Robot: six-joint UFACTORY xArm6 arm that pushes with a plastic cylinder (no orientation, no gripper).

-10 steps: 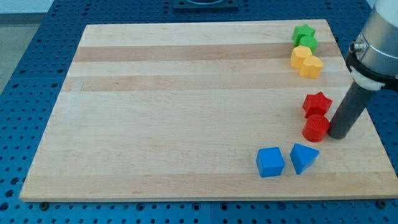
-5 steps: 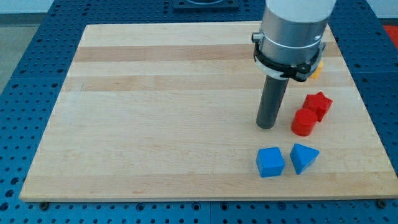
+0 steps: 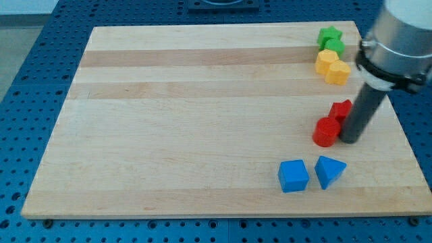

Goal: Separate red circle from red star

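The red circle lies on the wooden board at the view's right. The red star sits just above and to the right of it, touching or nearly touching, partly hidden by the rod. My tip rests on the board right beside the red circle, on its right side, just below the red star.
Two green blocks and two yellow blocks are clustered at the view's top right. A blue cube and a blue triangular block lie below the red pair, near the board's bottom edge.
My tip went from the circle's right side to its left and back to its right. The red circle has shifted left and slightly up; the red star is now partly hidden behind the rod.
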